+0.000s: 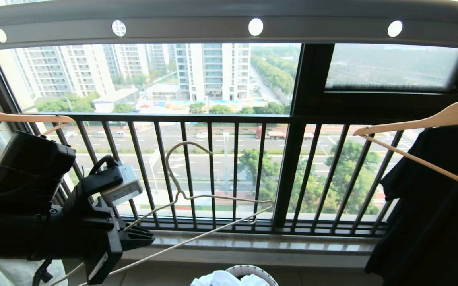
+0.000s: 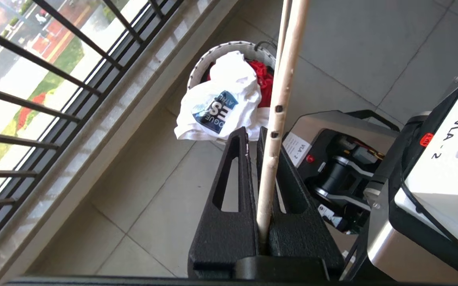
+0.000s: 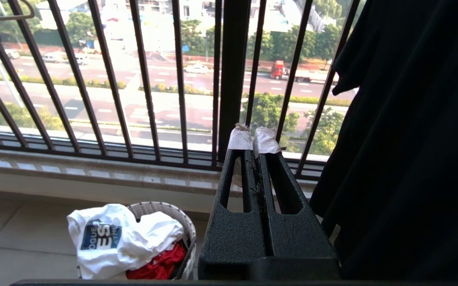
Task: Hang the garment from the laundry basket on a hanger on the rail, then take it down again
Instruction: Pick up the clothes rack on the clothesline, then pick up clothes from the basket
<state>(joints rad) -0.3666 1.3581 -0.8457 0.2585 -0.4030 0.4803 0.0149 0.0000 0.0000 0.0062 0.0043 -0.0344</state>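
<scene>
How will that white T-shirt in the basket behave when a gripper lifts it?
Probably floppy: the T-shirt lies crumpled and spills over the laundry basket rim, so it should sag and unfold. Likely light. It lies over a red garment, which might drag along.

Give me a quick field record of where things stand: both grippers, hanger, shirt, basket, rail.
left gripper: shut on the thin cream-white wire hanger, held low in front of the black window railing
right gripper: shut, empty, idle near the black garment
white T-shirt with dark blue chest logo: draped over the basket's edge, not yet picked up
small round white woven basket: on the floor by the sill, also holds something red
grey metal rail with round holes: overhead; cream hanger not on it
</scene>
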